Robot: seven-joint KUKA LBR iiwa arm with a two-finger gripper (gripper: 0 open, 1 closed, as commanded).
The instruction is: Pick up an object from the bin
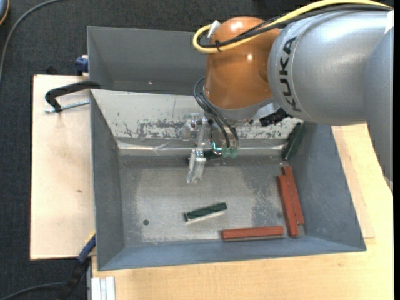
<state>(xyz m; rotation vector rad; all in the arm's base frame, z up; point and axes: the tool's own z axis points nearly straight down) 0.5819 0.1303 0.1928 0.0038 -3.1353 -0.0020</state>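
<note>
— Gripper point(197, 165) position?
— Low in the bin point(106, 186), rear centre, just in front of the back wall. It hangs over bare grey floor, below the orange wrist cover point(240, 61).
— Wide or narrow?
— Cannot tell. The wrist and its cabling crowd the view from above.
— Nearest thing?
— Dark green strip point(205, 212), flat and narrow, lying on the floor toward the front. It sits a little right of the gripper and well apart from it, slightly angled, with the right end farther back.
— Other items?
— Red-brown bar point(252, 233), flat along the front wall, right of centre, near the strip but not touching.
— Right side?
— Red-brown pair point(290, 200) by the right wall, running front to back, seemingly two bars side by side. Their front end is close to the first bar's right end; contact unclear. A dark green piece point(292, 144) leans against the wall at the right rear corner. Small dark speck point(145, 223) on the floor, front left.
</note>
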